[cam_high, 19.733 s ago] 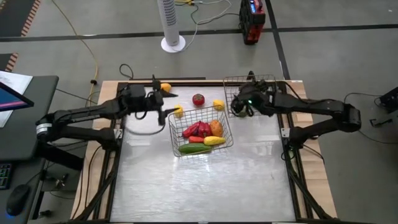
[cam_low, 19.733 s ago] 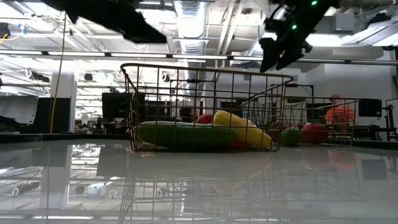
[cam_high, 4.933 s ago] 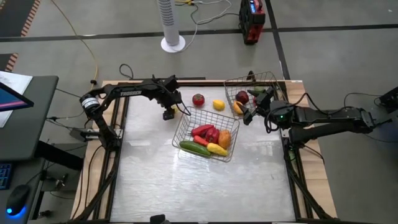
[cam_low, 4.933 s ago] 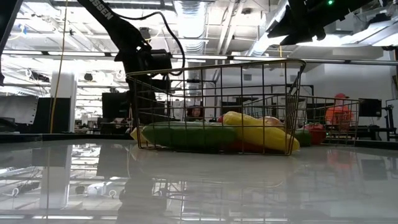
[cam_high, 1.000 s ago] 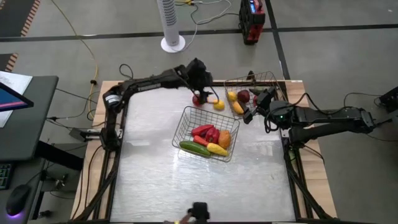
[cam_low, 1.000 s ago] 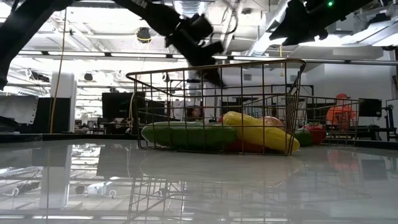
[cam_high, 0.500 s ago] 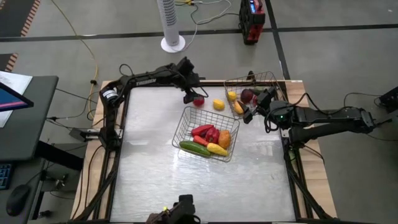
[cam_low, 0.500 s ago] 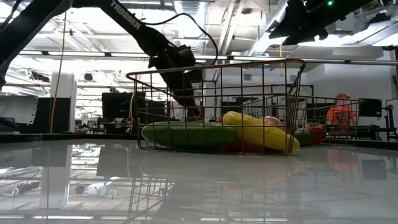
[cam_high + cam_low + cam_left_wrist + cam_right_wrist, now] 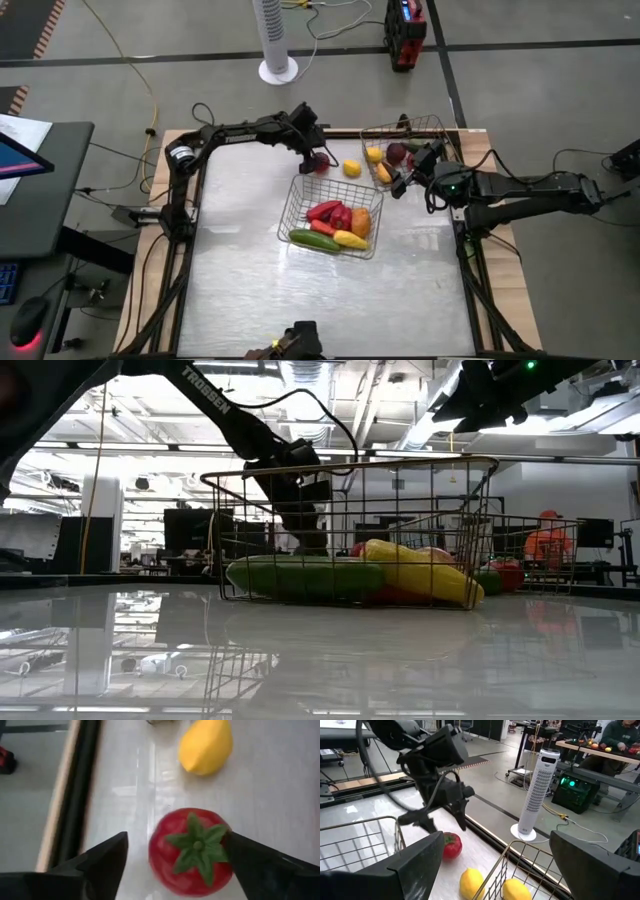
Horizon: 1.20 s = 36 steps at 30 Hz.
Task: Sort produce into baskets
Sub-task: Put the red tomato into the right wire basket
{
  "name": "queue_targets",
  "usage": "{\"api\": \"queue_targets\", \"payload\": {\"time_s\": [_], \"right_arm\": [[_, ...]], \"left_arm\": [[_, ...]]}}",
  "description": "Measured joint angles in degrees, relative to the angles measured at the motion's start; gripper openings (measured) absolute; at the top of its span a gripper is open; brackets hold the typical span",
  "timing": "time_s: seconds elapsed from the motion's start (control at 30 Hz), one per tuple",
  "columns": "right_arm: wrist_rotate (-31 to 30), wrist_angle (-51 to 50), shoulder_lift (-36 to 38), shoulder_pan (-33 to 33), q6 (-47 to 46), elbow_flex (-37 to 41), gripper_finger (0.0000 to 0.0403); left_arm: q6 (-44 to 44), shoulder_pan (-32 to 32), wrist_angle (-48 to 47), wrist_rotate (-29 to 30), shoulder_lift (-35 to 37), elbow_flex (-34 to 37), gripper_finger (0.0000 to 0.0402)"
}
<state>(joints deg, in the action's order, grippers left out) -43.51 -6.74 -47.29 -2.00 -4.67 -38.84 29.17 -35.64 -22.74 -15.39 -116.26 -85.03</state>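
Reaching across the far side of the pale glossy counter (image 9: pixel 250 260), the left pincer (image 9: pixel 318 163) is sitting with its fingers spread to either side of the round red tomato with a green leafy cap (image 9: pixel 192 851); they are flanking the tomato without pinching it, and the tomato is resting on the counter. Lying just beside the tomato at its 3 o'clock in the high view is a loose yellow lemon (image 9: pixel 352 168).

At the tomato's 5 o'clock, the nearer square wire-mesh basket (image 9: pixel 298 208) is sitting near counter centre, holding red peppers (image 9: pixel 328 211), an orange piece (image 9: pixel 361 223), a green cucumber (image 9: pixel 313 239) and a yellow corn cob (image 9: pixel 349 239).

The second wire-mesh basket (image 9: pixel 432 127) is standing at the counter's far right corner, roughly 2 o'clock from the first, with a yellow lemon (image 9: pixel 373 154), a dark-red round piece (image 9: pixel 397 152) and another yellow piece (image 9: pixel 384 173) inside.

The right pincer (image 9: pixel 405 178) is hovering over that basket's near edge, fingers spread and empty.
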Motion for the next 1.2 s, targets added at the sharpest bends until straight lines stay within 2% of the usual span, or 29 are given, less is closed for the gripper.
{"api": "queue_targets", "payload": {"time_s": [0.17,0.33,0.53,0.87,1.07,1.2], "right_arm": [[-0.02,-0.04,0.00,0.00,0.02,-0.01,0.0388],[-0.02,-0.08,0.00,-0.07,0.04,0.01,0.0388],[-0.07,-0.09,0.00,-0.07,0.08,0.01,0.0388],[-0.07,-0.09,0.00,-0.09,0.15,0.01,0.0388],[-0.07,-0.09,0.00,-0.09,0.17,-0.01,0.0388],[-0.06,-0.09,0.00,-0.08,0.17,0.01,0.0388]], "left_arm": [[2.23,1.98,0.56,4.55,-1.96,0.09,0.0366],[2.34,2.67,0.68,4.76,-2.66,-0.02,0.0378],[2.71,2.54,-1.69,8.55,-2.77,-0.02,0.0353],[4.26,2.56,-6.08,12.21,-2.79,-0.04,0.0274],[4.28,2.90,-6.77,11.04,-2.87,-2.72,0.0273],[3.95,3.58,-4.90,6.97,-2.57,-5.43,0.0287]]}}
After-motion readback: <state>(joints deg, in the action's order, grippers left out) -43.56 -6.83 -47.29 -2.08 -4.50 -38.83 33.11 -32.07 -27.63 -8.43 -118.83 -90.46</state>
